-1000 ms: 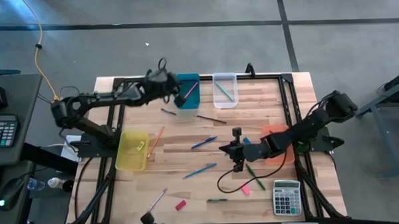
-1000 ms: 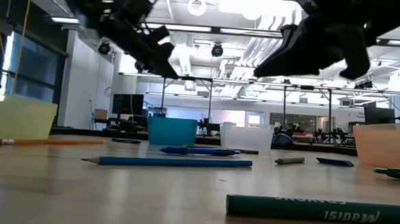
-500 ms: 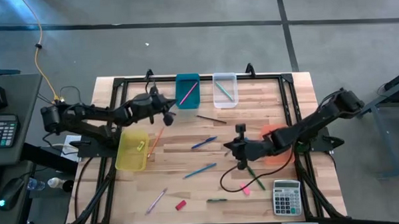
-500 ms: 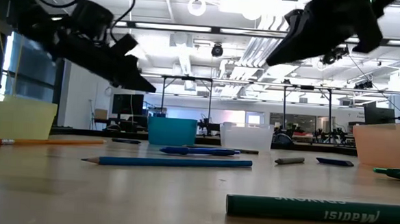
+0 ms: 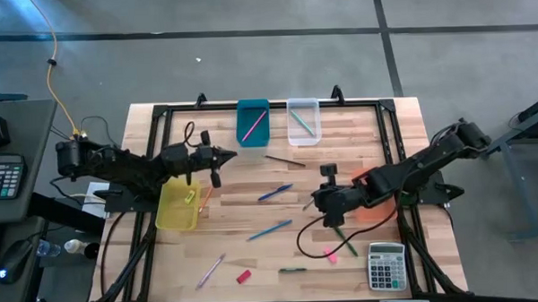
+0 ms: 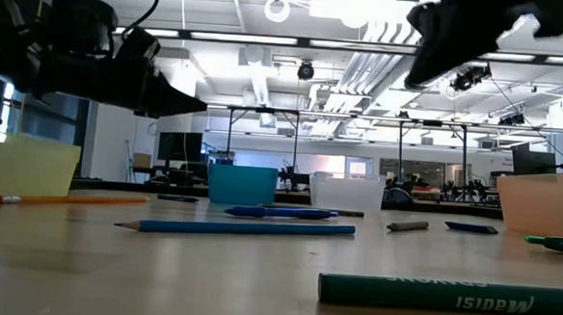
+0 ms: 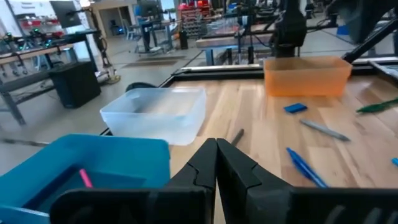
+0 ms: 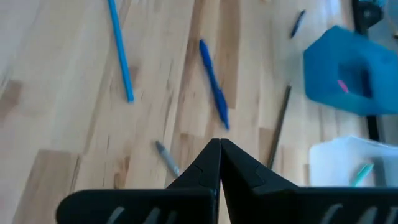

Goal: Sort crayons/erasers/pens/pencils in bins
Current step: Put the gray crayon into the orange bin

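Wooden table (image 5: 255, 259) under both dark arms. Four bins: yellow bin (image 5: 178, 203) at left, teal bin (image 5: 253, 121) and clear bin (image 5: 303, 121) side by side at the far edge, orange bin (image 5: 371, 198) at right, partly under the right arm. Grey calculator (image 5: 387, 266) at near right. Left gripper (image 5: 231, 153) above the table between yellow and teal bins, jaws pressed together, holding nothing. Right gripper (image 5: 314, 202) over the table's middle, just left of the orange bin, jaws likewise closed and empty. Blue pen (image 5: 275, 193) and blue pencil (image 5: 269, 230) loose mid-table. Erasers: red eraser (image 5: 244, 276) near the front edge, pink eraser (image 5: 331, 255) left of the calculator, blue eraser (image 7: 295, 107) by the orange bin.
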